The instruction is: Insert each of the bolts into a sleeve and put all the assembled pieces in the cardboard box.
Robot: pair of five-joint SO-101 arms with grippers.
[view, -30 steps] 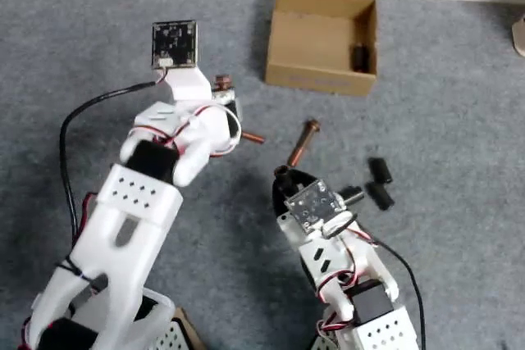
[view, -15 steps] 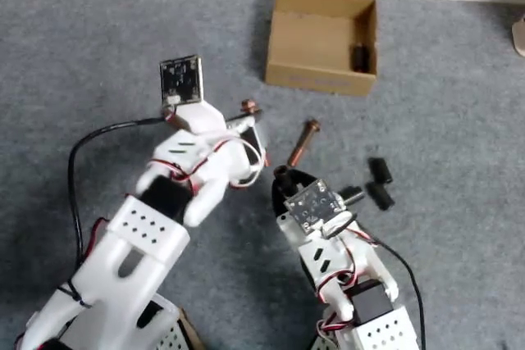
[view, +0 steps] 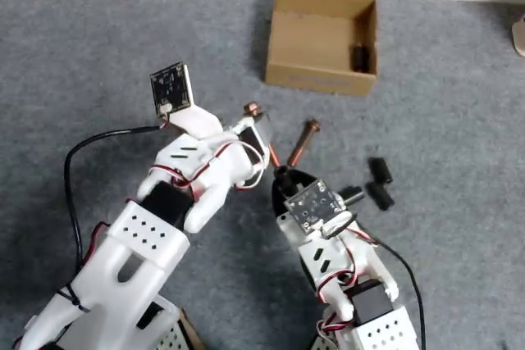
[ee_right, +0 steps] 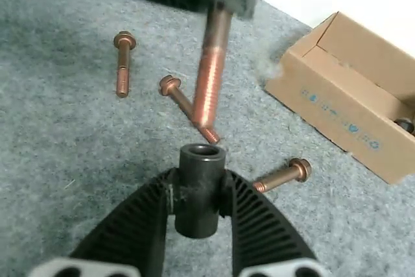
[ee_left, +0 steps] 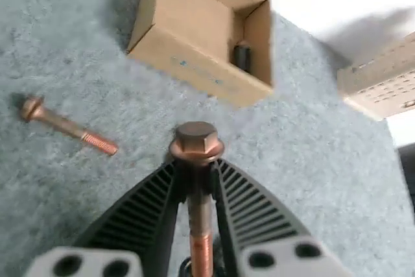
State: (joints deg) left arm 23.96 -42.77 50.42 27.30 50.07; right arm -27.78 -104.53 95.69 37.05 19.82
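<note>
My left gripper (ee_left: 196,168) is shut on a copper bolt (ee_left: 196,142) just under its hex head, with the shaft pointing down. My right gripper (ee_right: 201,189) is shut on a black sleeve (ee_right: 201,192), held upright with its bore facing up. The held bolt (ee_right: 211,76) hangs slightly tilted, its threaded tip just above the sleeve's mouth. From above, the left gripper (view: 261,133) and its bolt (view: 253,110) sit right behind the right gripper (view: 283,178). The cardboard box (view: 316,77) stands at the back with one black piece (view: 359,57) inside.
Loose bolts lie on the grey carpet: one (view: 302,143) between the grippers and the box, others (ee_right: 123,63) (ee_right: 183,103) (ee_right: 283,176) around the sleeve. Two spare black sleeves (view: 379,170) (view: 379,195) lie to the right of the right gripper. A white perforated object (ee_left: 389,82) stands beyond the box.
The left arm has swung right with its bolt, bringing it from the left side over to the sleeve in the right gripper. The right arm has stayed put.
</note>
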